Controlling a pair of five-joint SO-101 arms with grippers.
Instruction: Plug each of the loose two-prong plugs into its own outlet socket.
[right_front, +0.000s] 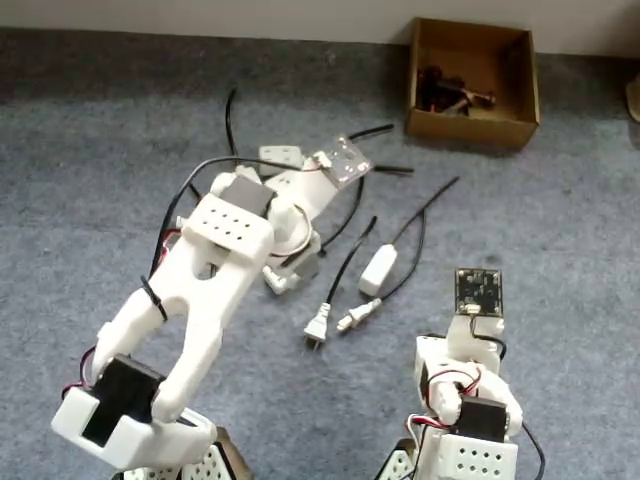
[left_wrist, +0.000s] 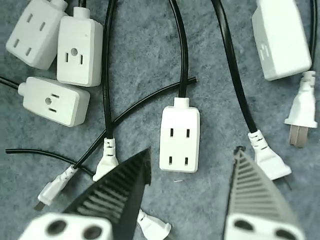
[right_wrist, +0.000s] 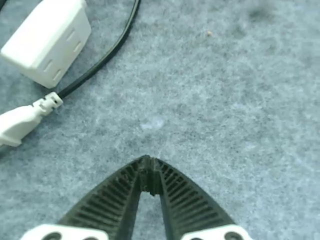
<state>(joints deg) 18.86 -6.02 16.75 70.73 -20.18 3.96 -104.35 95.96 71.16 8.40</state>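
Presently itemised: left gripper (left_wrist: 193, 152), black ribbed fingers spread wide and empty, held over a white plastic two-outlet socket block (left_wrist: 179, 140) on a black cord (left_wrist: 182, 55). The block lay between and just beyond the fingertips, likely lined up as the first target. White two-prong plugs lay loose, none inserted. One (left_wrist: 106, 161) lay beside one finger. One (left_wrist: 267, 159) lay close by the other finger, its prongs hidden behind it. A third (left_wrist: 301, 112) lay farther outside, prongs visible. A fourth plug (left_wrist: 152, 227) was partly covered by a finger. Right gripper (right_wrist: 148, 172), fingers pressed together on nothing, hung above bare grey carpet (right_wrist: 225, 75), probably kept clear of the cords.
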